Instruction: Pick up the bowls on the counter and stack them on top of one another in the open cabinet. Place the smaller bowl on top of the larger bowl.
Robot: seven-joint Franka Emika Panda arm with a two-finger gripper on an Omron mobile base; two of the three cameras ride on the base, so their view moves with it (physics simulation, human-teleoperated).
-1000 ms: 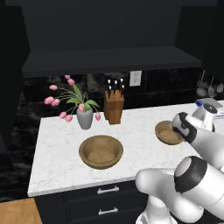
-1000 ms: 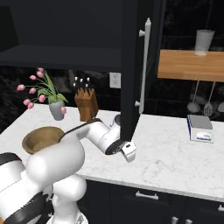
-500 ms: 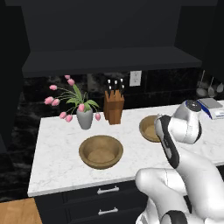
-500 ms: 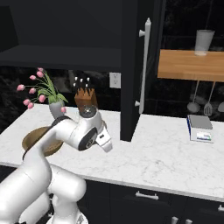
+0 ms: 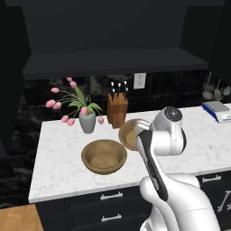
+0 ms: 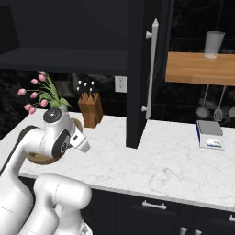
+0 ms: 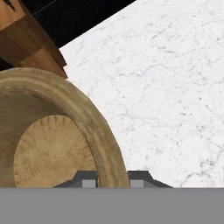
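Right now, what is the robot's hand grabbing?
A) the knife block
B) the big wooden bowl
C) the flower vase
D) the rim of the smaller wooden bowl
D. In the hand view the hand has a fingertip on each side of the rim of the smaller bowl, while the larger bowl sits apart on the counter.

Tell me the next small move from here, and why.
Probably move sideways over the larger bowl. The fingers clamp the smaller bowl by its rim, low over the counter beside the larger bowl.
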